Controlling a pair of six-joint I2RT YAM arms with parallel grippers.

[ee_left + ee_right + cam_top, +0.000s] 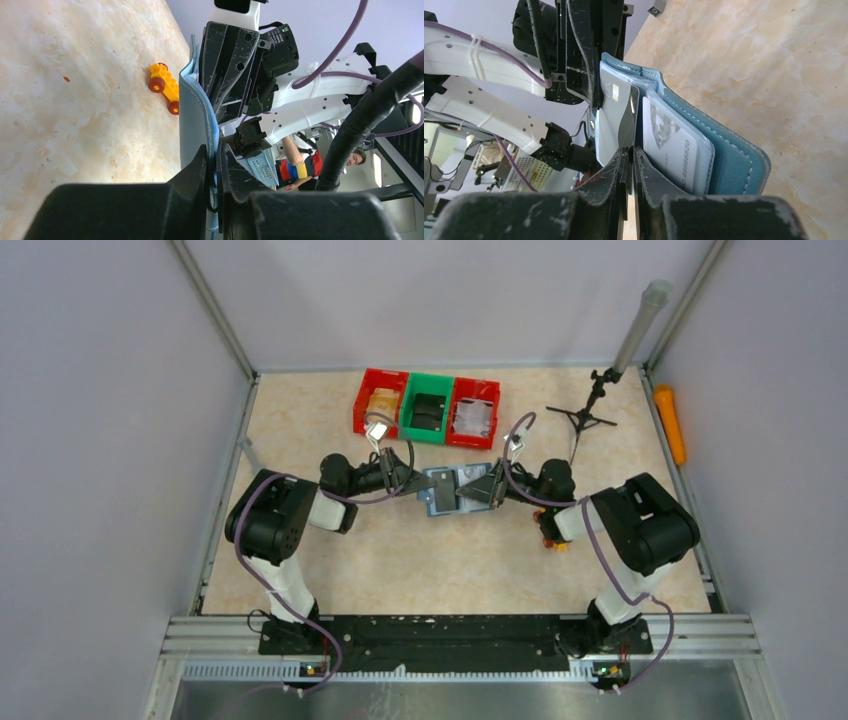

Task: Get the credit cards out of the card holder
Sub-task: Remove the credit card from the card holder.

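The teal-blue card holder is held open above the table between both arms. My left gripper is shut on its left edge; in the left wrist view the jaws pinch the blue flap. My right gripper is shut on a thin dark credit card that sits in the card holder, its right edge between the fingertips. A pale grey card with printed numbers sits in a slot just right of my right gripper.
Two red bins and a green bin stand in a row at the back. A yellow-orange toy block lies under the right arm, also in the left wrist view. A small tripod stand is at the back right.
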